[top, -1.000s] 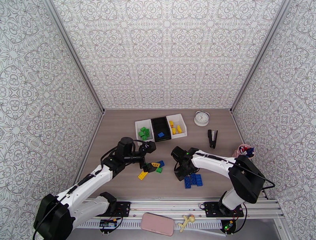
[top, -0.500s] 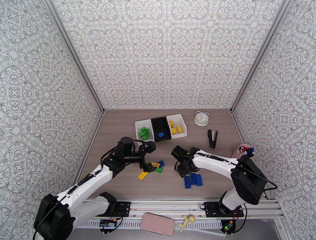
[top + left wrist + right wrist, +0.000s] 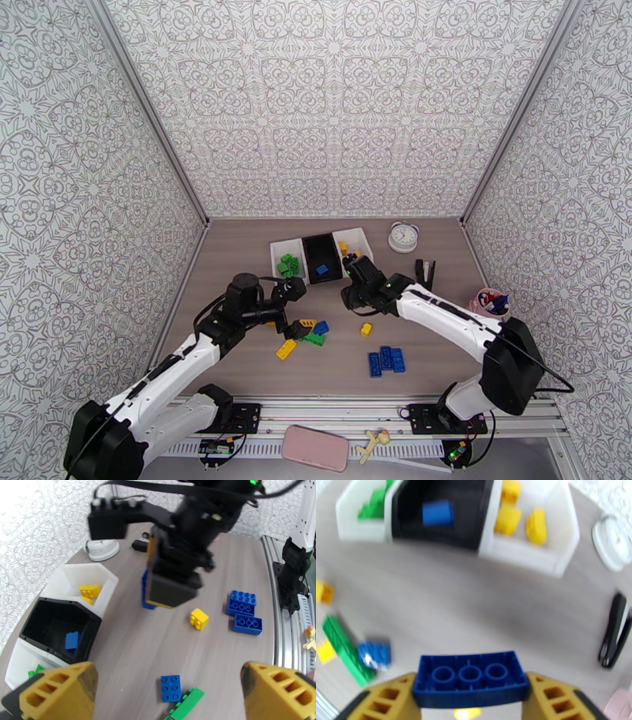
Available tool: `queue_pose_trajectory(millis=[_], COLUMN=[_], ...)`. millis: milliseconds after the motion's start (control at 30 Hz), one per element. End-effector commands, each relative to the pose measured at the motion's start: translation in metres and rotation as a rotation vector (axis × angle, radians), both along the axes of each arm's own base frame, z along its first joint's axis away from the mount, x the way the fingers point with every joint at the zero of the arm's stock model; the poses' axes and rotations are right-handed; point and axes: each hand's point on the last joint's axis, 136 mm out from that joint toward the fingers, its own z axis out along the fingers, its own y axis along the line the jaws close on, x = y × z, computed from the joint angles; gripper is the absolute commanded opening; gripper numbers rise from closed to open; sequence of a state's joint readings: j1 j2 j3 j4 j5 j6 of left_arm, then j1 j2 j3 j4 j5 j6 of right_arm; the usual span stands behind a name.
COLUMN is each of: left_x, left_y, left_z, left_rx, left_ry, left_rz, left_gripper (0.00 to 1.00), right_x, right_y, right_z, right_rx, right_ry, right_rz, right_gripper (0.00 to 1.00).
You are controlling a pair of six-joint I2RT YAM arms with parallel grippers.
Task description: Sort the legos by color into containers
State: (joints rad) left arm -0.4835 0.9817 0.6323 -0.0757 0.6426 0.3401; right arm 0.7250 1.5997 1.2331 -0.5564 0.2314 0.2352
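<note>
- Nearest you, on the right arm's side, a cluster of blue bricks (image 3: 386, 360) lies flat on the table. A lone yellow brick (image 3: 286, 350) lies over toward the left arm.
- Just beyond that, your left gripper (image 3: 292, 326) hangs over a loose heap that includes a long green brick (image 3: 314, 339) and a small blue brick (image 3: 321, 327). Its fingers are spread wide and nothing is between them.
- A square yellow brick (image 3: 366, 329) sits by itself between that heap and the blue cluster.
- Farther in, your right gripper (image 3: 471, 695) is clamped on a dark blue brick (image 3: 470, 679). It grips the brick by the ends, with the hollow underside facing the wrist camera. The brick is lifted off the table, close to the near side of the bins.
- The three bins stand side by side.
  - The left white bin (image 3: 275, 254) holds green bricks (image 3: 288, 264).
  - The black bin (image 3: 320, 249) holds one blue brick (image 3: 321, 269).
  - The right white bin (image 3: 357, 235) holds yellow bricks (image 3: 507, 517).
- Off to the right lie a black stapler (image 3: 426, 276) and, farther back, a white clock (image 3: 404, 237).
</note>
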Motion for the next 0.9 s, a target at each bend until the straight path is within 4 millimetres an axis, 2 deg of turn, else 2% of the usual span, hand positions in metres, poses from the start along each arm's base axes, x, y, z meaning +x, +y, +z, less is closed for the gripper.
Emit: queue_pose_trajectory(millis=[0, 167, 300, 467, 567, 633, 733, 867], left_x=[0.000, -0.007, -0.002, 0.001, 0.003, 0.004, 0.003, -0.003], left_y=[0.008, 0.015, 0.020, 0.021, 0.022, 0.023, 0.022, 0.020], left_z=[0.000, -0.003, -0.003, -0.009, -0.011, -0.011, -0.010, -0.011], left_rx=[0.006, -0.005, -0.017, 0.005, 0.017, 0.015, 0.007, 0.009], left_ry=[-0.010, -0.028, -0.016, -0.019, -0.028, -0.029, -0.024, -0.044], left_rz=[0.083, 0.132, 0.192, 0.205, 0.206, 0.213, 0.216, 0.196], left_gripper=[1.00, 1.00, 1.00, 1.00, 1.00, 1.00, 1.00, 1.00], right_x=[0.042, 0.085, 0.118, 0.145, 0.152, 0.153, 0.151, 0.142], right_y=[0.031, 0.056, 0.065, 0.076, 0.086, 0.093, 0.093, 0.081], right_z=[0.024, 0.024, 0.003, -0.013, -0.023, -0.022, -0.014, 0.000], right_rx=[0.051, 0.084, 0.035, 0.042, 0.052, 0.067, 0.079, 0.083], right_ry=[-0.128, -0.180, -0.195, -0.199, -0.175, -0.163, -0.165, -0.182], right_rz=[0.036, 0.074, 0.047, 0.023, 0.044, 0.062, 0.066, 0.053], right_gripper=[0.56, 0.56, 0.56, 0.56, 0.57, 0.60, 0.72, 0.87])
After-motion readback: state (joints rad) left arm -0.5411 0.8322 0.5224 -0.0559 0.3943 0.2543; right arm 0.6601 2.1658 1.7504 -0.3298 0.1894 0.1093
